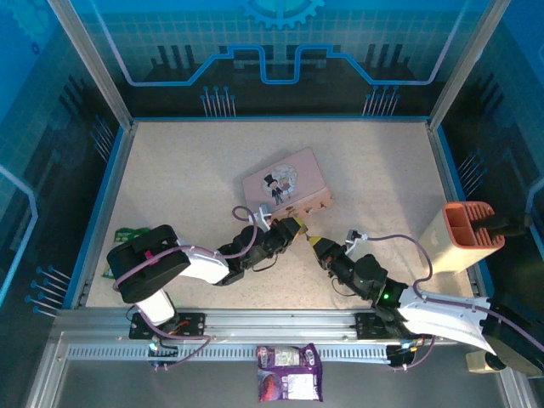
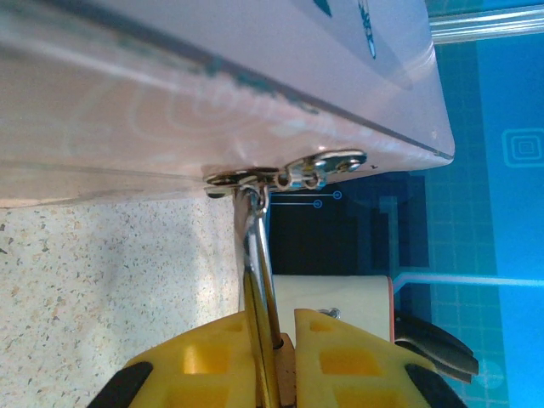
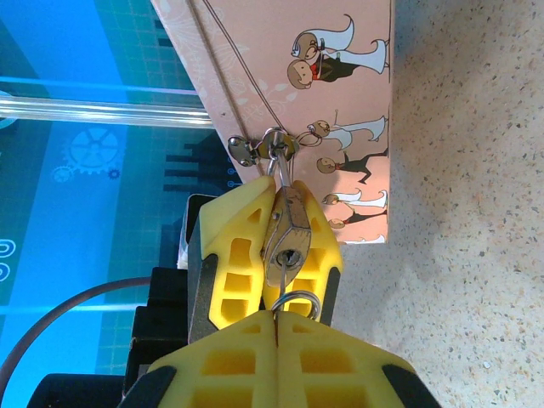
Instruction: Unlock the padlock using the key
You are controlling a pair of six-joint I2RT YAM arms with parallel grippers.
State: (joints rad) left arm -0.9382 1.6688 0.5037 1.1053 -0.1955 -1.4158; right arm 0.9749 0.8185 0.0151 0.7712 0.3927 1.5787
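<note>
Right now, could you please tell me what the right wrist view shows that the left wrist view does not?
The right wrist view gives the padlock face-on, keyhole visible, clamped between the left fingers; the key, just its ring poking from the shut right fingers; and the cartoon figures on the pink box. The left wrist view gives the beige holder beyond the box. Both share the shackle hooked through the box's latch, and the speckled table.
</note>
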